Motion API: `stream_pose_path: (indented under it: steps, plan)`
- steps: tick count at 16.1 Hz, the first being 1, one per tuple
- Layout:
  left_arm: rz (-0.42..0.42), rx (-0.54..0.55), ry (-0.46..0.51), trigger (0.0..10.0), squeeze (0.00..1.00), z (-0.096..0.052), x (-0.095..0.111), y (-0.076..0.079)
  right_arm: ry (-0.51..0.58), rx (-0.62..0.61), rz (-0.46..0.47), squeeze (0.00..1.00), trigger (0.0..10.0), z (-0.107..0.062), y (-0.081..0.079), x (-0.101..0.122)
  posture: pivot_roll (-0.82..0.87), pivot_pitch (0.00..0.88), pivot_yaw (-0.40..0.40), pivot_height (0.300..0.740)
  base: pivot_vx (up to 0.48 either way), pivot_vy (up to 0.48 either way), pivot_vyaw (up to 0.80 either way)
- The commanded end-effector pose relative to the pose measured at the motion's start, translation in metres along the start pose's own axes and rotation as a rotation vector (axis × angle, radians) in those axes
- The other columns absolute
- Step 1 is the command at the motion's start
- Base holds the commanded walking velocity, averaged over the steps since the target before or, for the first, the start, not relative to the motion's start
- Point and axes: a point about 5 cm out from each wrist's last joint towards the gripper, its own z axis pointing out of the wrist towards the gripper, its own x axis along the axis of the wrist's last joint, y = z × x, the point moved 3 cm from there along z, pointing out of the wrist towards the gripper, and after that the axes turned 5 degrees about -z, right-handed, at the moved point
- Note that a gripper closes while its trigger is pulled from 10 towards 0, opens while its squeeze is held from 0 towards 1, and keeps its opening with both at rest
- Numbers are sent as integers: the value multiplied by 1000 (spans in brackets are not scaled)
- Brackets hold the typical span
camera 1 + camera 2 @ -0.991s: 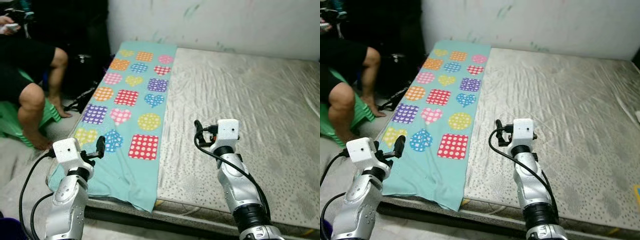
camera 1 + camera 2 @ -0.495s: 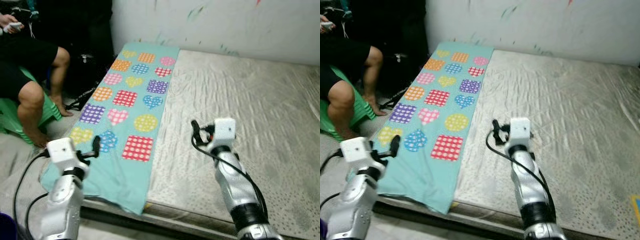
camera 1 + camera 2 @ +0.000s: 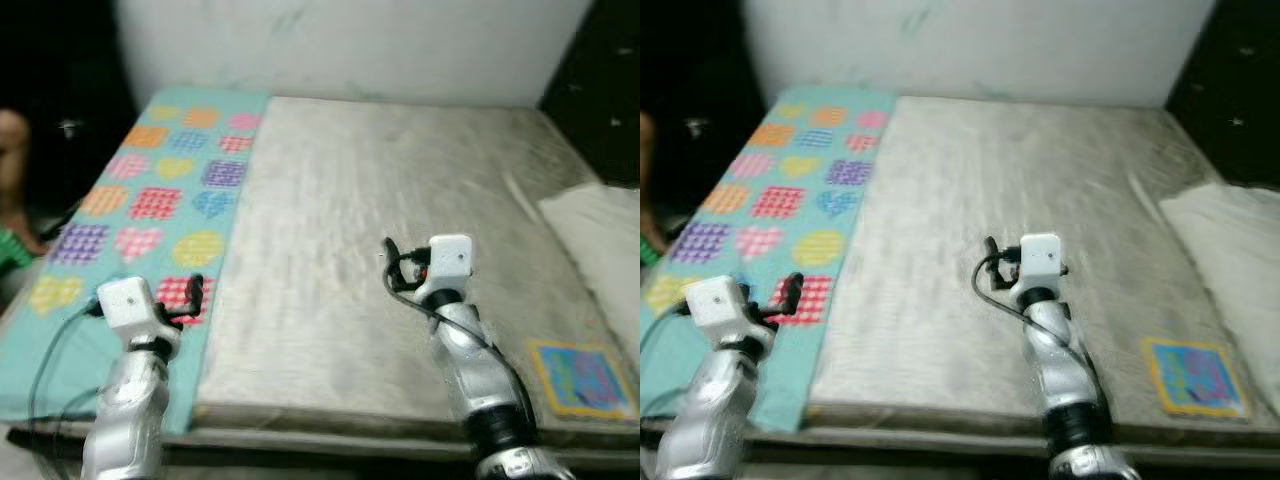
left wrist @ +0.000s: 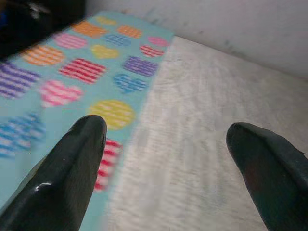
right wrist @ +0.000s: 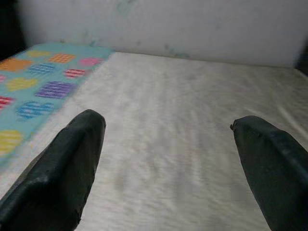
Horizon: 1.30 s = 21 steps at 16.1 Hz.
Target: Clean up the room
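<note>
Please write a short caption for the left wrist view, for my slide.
Open left hand above the mattress, beside the turquoise patterned blanket.

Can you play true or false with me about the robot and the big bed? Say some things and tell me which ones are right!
1. A turquoise cloth with colourful hearts and squares lies along the left side of the mattress. True.
2. The left gripper is squeezing the cloth. False: it is open and holds nothing.
3. A white pillow sits at the right edge of the bed. True.
4. The right gripper is shut tight. False: its fingers are wide apart above the bare mattress.
5. The wall behind the bed is bright red. False: it is whitish.
</note>
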Motion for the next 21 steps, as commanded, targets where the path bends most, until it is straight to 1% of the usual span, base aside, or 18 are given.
stream_pose_path:
  steps: [1,11,21]
  plan:
    - [20,14,16,10000,0,0,7,-6,9,-4,9,0,10000,2,-1,4,-100,47,0,740,0,0,0]
    - [22,13,19,10000,0,0,7,-5,9,-5,13,0,10000,2,-1,4,-99,51,1,740,0,0,0]
    - [12,9,24,10000,0,0,7,-3,12,-1,11,0,10000,3,-1,5,-99,53,-4,740,0,0,-800]
